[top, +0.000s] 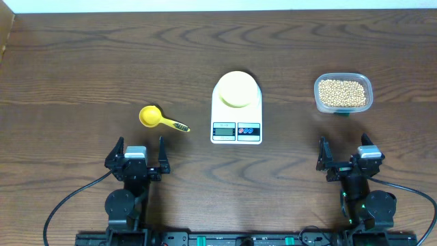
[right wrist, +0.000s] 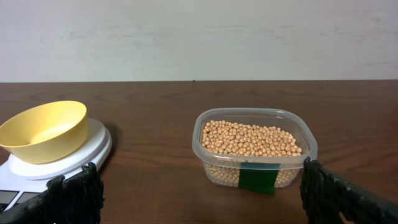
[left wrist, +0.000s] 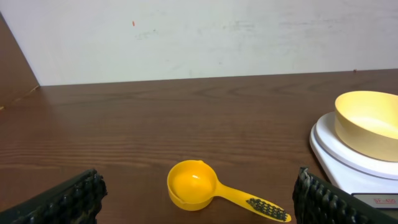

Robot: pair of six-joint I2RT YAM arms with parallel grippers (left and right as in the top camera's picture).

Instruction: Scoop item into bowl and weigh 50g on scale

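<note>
My left gripper (top: 139,147): wide open, empty. Scoop (top: 151,116) at its 12 o'clock; I judge a level pinch on the handle best. On scale (top: 236,130): bowl (top: 237,89). My right gripper (top: 345,152): open, empty, with beans (top: 342,93) at 12 o'clock

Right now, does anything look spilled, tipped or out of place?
Nothing stands out. The soybeans are all inside the clear tub, the pale-yellow bowl sits upright and empty on the scale, and the yellow scoop lies empty beside it.
</note>
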